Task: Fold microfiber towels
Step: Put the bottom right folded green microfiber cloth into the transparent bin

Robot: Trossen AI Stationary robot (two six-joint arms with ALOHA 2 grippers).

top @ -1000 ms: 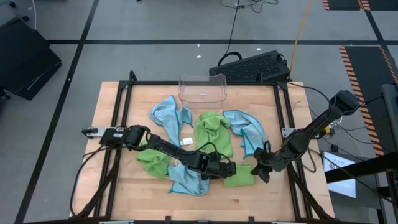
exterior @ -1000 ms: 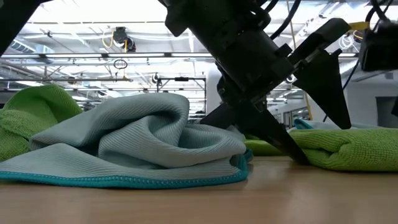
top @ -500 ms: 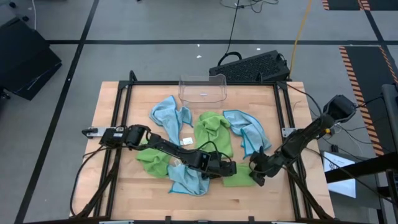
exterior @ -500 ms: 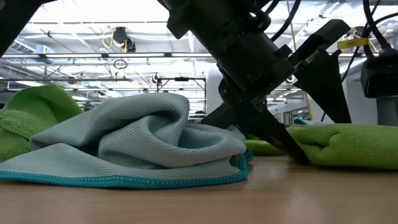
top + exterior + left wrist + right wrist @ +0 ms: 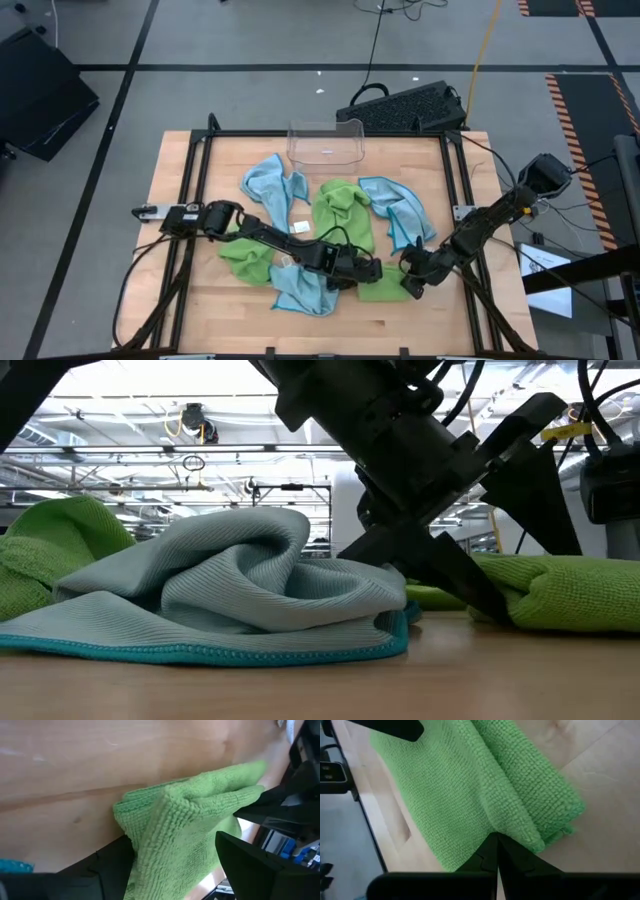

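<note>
A lime green microfiber towel [image 5: 386, 290], folded into a small thick pad, lies flat on the table near its front right. My left gripper [image 5: 367, 270] reaches over it from the left, open wide, with the pad's raised fold [image 5: 185, 820] between its fingers. My right gripper [image 5: 410, 287] is shut and sits low at the pad's right end. Several other towels lie crumpled on the table, among them a light blue one [image 5: 230, 590] right beside the left gripper. My left gripper slants down over the folded green towel from the table's left, one finger on each side of the fold. The cloth bulges up between them and lies against the inner side of one finger [image 5: 122, 865]. Whether the other finger touches it, I cannot tell. The towel rests on the table. My right gripper has its shut fingertips [image 5: 495, 851] against the green towel's folded edge [image 5: 512, 832], at the groove where the layers meet. It comes slanting down from the table's right. The towel stays flat on the table.
A clear plastic bin [image 5: 327, 143] stands at the table's far edge. Crumpled towels lie in the middle: light blue [image 5: 275, 185], green [image 5: 345, 215], light blue [image 5: 405, 215], green [image 5: 245, 260] and light blue [image 5: 300, 290]. Bare wood shows along the near edge.
My right gripper, still shut, has come down and toward the table's left until it met the right end of the folded green towel. The pad has bulged up a little beside the left gripper, which has stayed in place.
</note>
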